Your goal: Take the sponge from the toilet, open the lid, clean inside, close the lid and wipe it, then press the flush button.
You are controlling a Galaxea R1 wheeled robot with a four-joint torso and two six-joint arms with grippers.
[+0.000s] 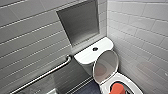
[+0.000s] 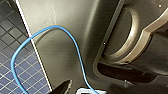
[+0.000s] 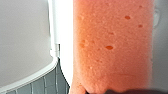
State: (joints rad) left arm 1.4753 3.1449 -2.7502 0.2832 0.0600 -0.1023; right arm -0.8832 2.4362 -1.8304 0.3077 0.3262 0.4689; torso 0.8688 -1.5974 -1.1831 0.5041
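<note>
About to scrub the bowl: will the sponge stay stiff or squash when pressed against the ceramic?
Likely squashes: the sponge shows open pores, so it is foam that probably bends under pressure. Those pores also suggest light weight. Against the glossy toilet it may slide easily.

I am facing a corner where two tiled walls are meeting: a grey tiled wall (image 1: 30, 37) is running along my left and a paler tiled wall (image 1: 140, 30) is catching more light on my right. A recessed niche (image 1: 80, 21) is sitting in the grey wall, a metal grab bar (image 1: 42, 75) is slanting below it, and dark mosaic floor tiles (image 2: 15, 70) are spreading underneath.
</note>
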